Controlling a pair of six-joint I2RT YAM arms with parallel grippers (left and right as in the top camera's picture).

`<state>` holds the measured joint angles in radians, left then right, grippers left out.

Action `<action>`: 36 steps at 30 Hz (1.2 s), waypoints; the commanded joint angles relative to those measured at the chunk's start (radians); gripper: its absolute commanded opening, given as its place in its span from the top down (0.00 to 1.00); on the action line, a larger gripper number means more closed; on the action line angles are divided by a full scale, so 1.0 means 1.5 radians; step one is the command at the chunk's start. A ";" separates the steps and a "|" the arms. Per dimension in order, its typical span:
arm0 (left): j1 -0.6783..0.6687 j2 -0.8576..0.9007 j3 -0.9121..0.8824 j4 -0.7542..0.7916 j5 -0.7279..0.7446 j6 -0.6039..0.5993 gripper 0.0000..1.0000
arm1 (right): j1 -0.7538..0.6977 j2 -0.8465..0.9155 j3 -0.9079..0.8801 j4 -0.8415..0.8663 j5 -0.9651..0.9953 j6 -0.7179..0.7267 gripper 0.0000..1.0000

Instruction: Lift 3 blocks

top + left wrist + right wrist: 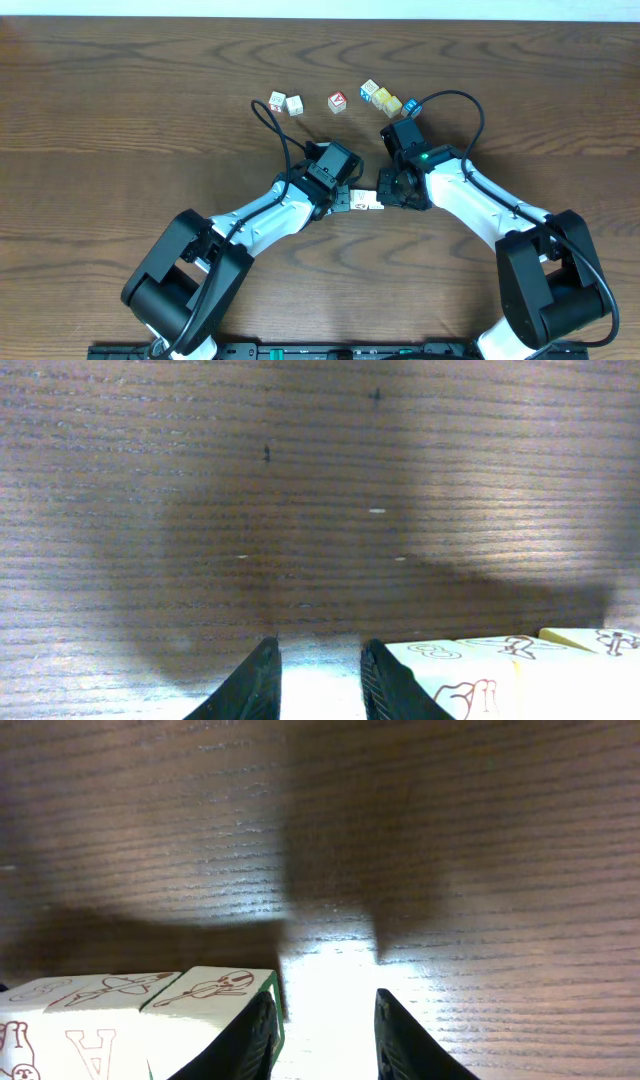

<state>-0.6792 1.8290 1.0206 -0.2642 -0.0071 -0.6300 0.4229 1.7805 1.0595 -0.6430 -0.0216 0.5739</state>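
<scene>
Where the two arms meet at the centre of the overhead view, the three cream blocks (pixel 366 203) form a short row, end to end, between the two grippers. The left gripper (pixel 320 652) has its fingers (pixel 255 690) slightly spread, with only bare table (pixel 300 480) showing in the gap. In its wrist view the row lies at the lower right, outside the gap and against the outer side of the right-hand finger. The right gripper (pixel 322 1002) is also slightly spread around nothing. In its own view the row lies at the lower left, against the outer side of the left-hand finger. Whether the row rests on the wood cannot be told. Farther up the overhead frame lie two pale cubes (pixel 285 103), a red-faced cube (pixel 337 101) and a cluster of yellowish and blue cubes (pixel 388 99).
</scene>
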 commanded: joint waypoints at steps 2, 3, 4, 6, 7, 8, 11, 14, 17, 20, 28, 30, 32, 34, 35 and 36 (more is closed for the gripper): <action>-0.012 -0.018 0.021 0.000 0.009 -0.023 0.71 | 0.010 0.004 0.017 0.012 -0.023 0.008 0.67; -0.012 -0.018 0.021 -0.001 0.010 -0.028 0.71 | 0.010 0.004 0.017 0.012 -0.020 0.008 0.67; -0.012 -0.018 0.021 -0.003 0.010 -0.031 0.71 | 0.010 0.004 0.017 0.012 -0.016 0.008 0.66; -0.012 -0.018 0.021 -0.008 0.009 -0.036 0.71 | 0.010 0.004 0.017 0.009 -0.005 0.008 0.66; -0.012 -0.018 0.021 -0.011 0.009 -0.039 0.71 | 0.010 0.004 0.017 0.007 -0.001 0.008 0.66; -0.012 -0.018 0.021 -0.013 0.009 -0.042 0.71 | 0.010 0.004 0.017 0.006 0.002 0.008 0.65; -0.012 -0.017 0.021 -0.015 0.009 -0.042 0.68 | 0.010 0.004 0.017 0.004 0.006 0.008 0.66; -0.012 -0.017 0.021 -0.015 0.009 -0.042 0.55 | 0.010 0.004 0.017 -0.002 0.014 0.008 0.63; -0.012 -0.018 0.021 -0.015 0.009 -0.042 0.53 | 0.010 0.004 0.017 -0.003 0.014 0.008 0.61; -0.012 -0.018 0.021 -0.016 0.009 -0.042 0.53 | 0.010 0.004 0.017 -0.005 0.014 0.008 0.56; -0.012 -0.018 0.021 -0.018 -0.004 -0.040 0.44 | 0.010 0.004 0.017 -0.028 0.034 0.003 0.45; -0.012 -0.018 0.021 -0.018 -0.004 -0.040 0.41 | 0.010 0.004 0.017 -0.031 0.037 0.003 0.43; -0.012 -0.018 0.021 -0.019 -0.004 -0.040 0.36 | 0.010 0.004 0.017 -0.036 0.046 0.003 0.39; -0.012 -0.018 0.021 -0.019 -0.004 -0.040 0.33 | 0.010 0.004 0.017 -0.039 0.052 0.003 0.34; -0.012 -0.017 0.021 -0.019 -0.004 -0.040 0.31 | 0.010 0.004 0.017 -0.039 0.054 0.003 0.32; -0.012 -0.018 0.021 -0.019 -0.004 -0.040 0.29 | 0.010 0.004 0.017 -0.039 0.054 0.003 0.29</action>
<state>-0.6846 1.8290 1.0214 -0.3077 -0.0422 -0.6800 0.4225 1.7805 1.0641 -0.7090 0.1154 0.5739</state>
